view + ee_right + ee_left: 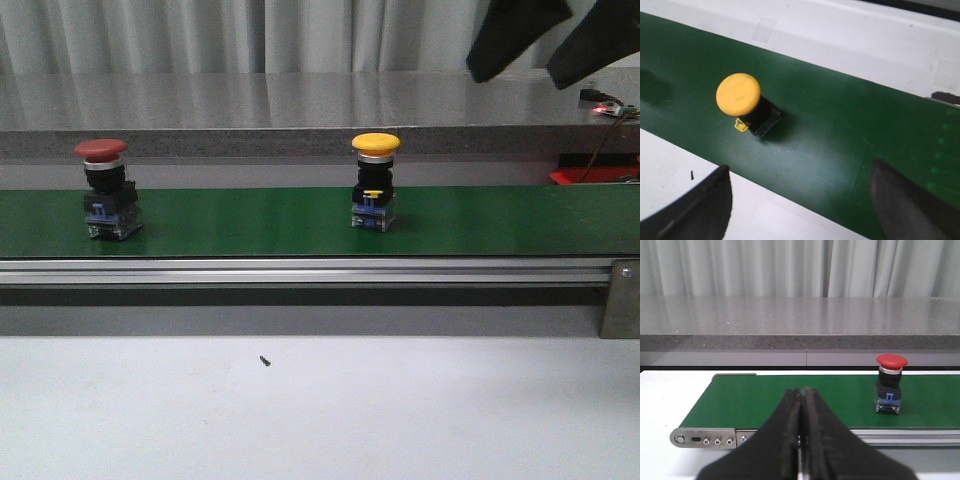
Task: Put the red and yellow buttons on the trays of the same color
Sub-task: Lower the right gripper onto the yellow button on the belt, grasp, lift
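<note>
1. The red mushroom-head push button (890, 382) stands upright on the green conveyor belt (790, 400), ahead of the clenched, empty left hand (801, 440).
2. The yellow mushroom-head push button (742, 102) stands on the belt below the right hand (800, 200), whose fingers (695, 205) are spread wide and released.

We see our left gripper (801, 440) as two matte black fingers (785, 440) that broaden toward the base, their inner edges worn and scuffed brownish. Our right gripper (800, 200) shows two dark charcoal fingers (700, 205) with rounded outlines and a dull, slightly textured surface. In the front view, two black angular parts of our right arm (520, 35) appear.
</note>
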Tool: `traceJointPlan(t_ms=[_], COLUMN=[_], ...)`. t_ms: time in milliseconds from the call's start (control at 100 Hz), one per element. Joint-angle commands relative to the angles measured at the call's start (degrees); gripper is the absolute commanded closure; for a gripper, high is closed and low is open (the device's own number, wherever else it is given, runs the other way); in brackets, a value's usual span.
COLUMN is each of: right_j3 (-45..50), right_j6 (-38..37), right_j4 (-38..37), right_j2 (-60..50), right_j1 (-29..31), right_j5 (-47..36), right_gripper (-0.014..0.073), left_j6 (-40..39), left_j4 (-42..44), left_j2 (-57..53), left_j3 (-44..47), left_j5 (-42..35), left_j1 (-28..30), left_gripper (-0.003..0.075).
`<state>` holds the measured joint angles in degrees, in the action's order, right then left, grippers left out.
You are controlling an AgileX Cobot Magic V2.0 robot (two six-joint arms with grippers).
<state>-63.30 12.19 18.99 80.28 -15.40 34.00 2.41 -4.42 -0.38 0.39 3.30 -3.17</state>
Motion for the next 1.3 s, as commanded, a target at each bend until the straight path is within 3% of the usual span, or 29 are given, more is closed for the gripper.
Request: traceJointPlan(t_ms=[0,160,660,780,950,1040,1290], right_j3=[-5.35,-10.9,-19.63,-19.63,-19.63,-19.63,-19.57], right_j6=[-3.03,-8.39,-8.94,-8.94,-8.94,-8.88,-8.84], right_j4=[-1.89,-4.33,-4.35,-4.35,-4.35,-4.35,-6.37], right_j2=[1.54,7.11,19.03,19.76,19.75,19.75,14.45], right_j1=[-1.56,-3.6,-4.77,-4.77,-4.77,-4.77,-4.55], right_j5=[0.38,2.24,2.85,2.4,2.59,2.79,4.07], right_gripper=[-0.0007,-0.0007,0.0059,0.015,0.0389,0.0475,0.0497], left_j6=[-0.43,-0.43,-0.43,-0.43,-0.43,-0.43,-0.43], left_j4=[-0.01,-0.01,-0.01,-0.01,-0.01,-0.01,-0.01], left_j2=[-1.89,-1.89,-1.89,-1.89,-1.89,-1.89,-1.89], left_j3=[2.37,2.37,2.37,2.37,2.37,2.37,2.37], left_j5=[-4.2,-4.2,-4.2,-4.2,-4.2,-4.2,-4.2], left_j1=[0.15,0.15,0.15,0.15,0.15,0.15,0.15], left_gripper=[0.074,0.074,0.074,0.074,0.074,0.074,0.074])
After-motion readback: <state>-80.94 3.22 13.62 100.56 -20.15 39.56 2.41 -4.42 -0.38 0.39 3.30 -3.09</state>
